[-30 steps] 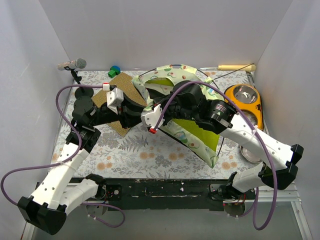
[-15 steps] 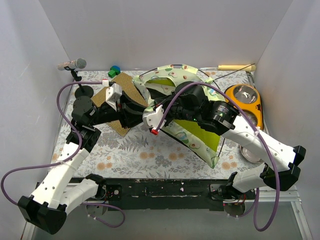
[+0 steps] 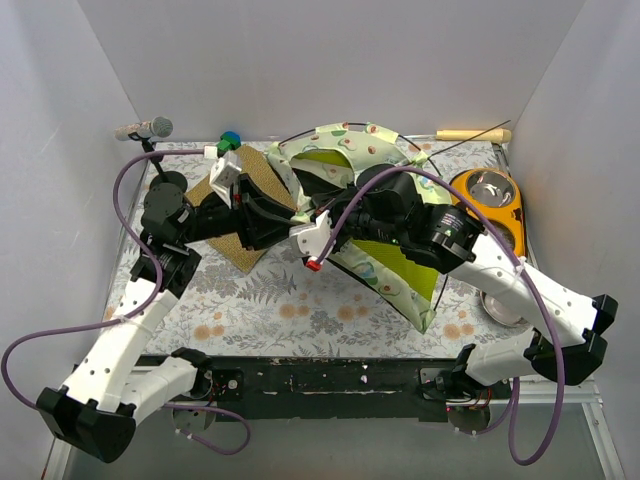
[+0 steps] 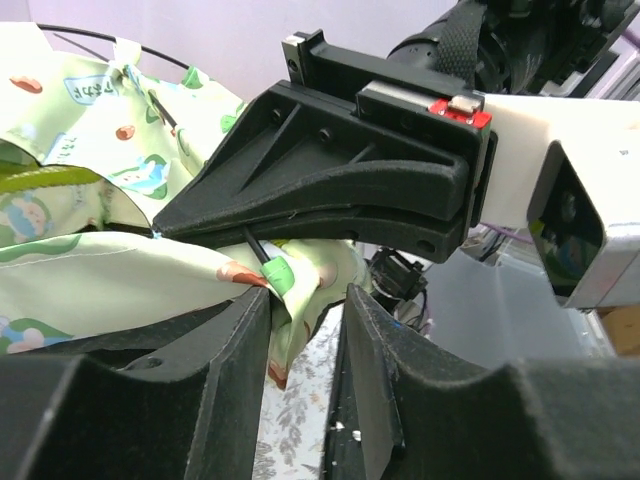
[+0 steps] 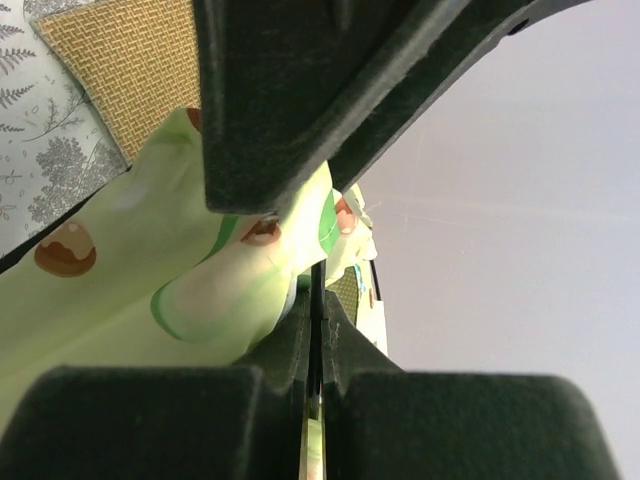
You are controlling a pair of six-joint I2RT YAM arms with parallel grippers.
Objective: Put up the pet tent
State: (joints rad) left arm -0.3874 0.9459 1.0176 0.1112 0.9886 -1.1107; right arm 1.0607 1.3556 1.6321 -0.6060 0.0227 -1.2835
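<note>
Table [image 3: 260, 300] w/ floral cloth fills the top view. Tent [image 3: 345, 145] sits past centre toward 1 o'clock, partly raised. Its pale green printed fabric arches over a lime lining, and its near corner trails toward 5 o'clock. Mat [image 3: 265, 180] lies flat at 11 o'clock, just beside the tent's left edge. Orange feeder [image 3: 490, 190] is at 2–3 o'clock, near the tent's right side. Both my grippers meet at the tent's 9 o'clock edge. My R gripper [image 5: 316, 305] is pinched tight on a thin black pole [image 5: 316, 280], fabric bunched just beside it. My L gripper [image 4: 307, 295] is narrow, w/ a fabric corner and the pole's green tip [image 4: 277, 275] in the gap. Can't tell if it's actually clamped.
</note>
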